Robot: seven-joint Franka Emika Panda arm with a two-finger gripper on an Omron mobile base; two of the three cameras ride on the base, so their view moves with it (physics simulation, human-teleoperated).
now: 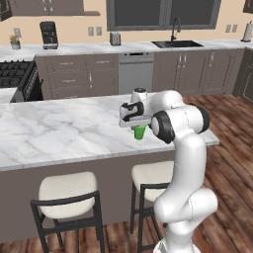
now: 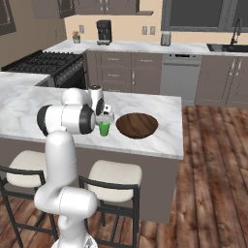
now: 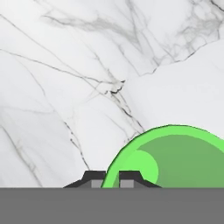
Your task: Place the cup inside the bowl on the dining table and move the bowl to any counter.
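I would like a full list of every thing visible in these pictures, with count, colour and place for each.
small bright green cup: one, green, on the island, its rim between the fingertips.
wide wooden bowl: one, dark brown, on the island right of the cup.
marble dining table: one, white, grey-veined, centre.
cushioned stools: two, cream, dark frames, before the island.
wall counter: white marble, behind.
sink: one, black, in the counter.
coffee machine: one, black, on the counter.
stove: one, black, left.
gripper: one, dark tips, shut on the cup rim.
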